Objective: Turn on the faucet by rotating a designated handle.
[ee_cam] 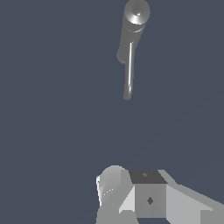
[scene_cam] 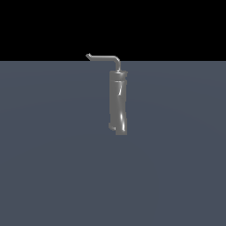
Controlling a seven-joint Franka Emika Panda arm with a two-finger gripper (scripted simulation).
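Standing well apart from the pincer [ee_cam: 131, 197]: faucet [scene_cam: 118, 103], handle [scene_cam: 105, 58].

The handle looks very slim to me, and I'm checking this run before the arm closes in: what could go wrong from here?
1. The handle is a thin rod, so the gripper, well short of it, could miss or slip off.
2. The faucet column sits directly beneath; a low approach might strike its body instead.
3. The exterior view doesn't show the arm, so alignment is hard to confirm.

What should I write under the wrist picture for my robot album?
Looking down on the grey faucet and its thin handle, with the gripper apart from both.
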